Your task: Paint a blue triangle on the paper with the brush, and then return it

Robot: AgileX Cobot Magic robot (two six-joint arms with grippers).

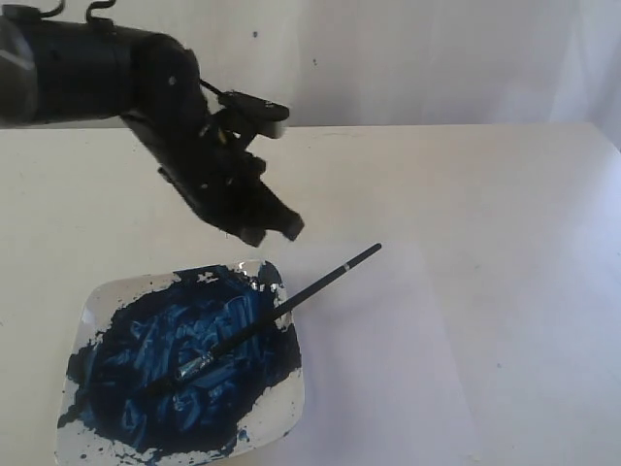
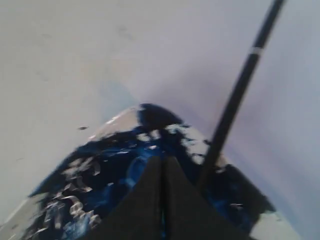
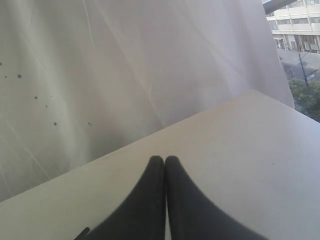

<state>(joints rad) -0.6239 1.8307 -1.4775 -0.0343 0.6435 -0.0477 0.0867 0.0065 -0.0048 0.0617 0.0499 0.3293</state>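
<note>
We've got the cream tabletop wide open across its right side and along the far edge, with plenty of room to come in. Front left, the glossy white square plate smeared with dark blue paint takes up the corner. The long thin black-handled brush slants out of it, handle jutting past the rim toward the right (a low bar across that approach). The black left gripper, jaws pressed together, hangs just above the plate's far corner and blocks the way down there. The black right gripper, closed too, has bare tabletop ahead.
</note>
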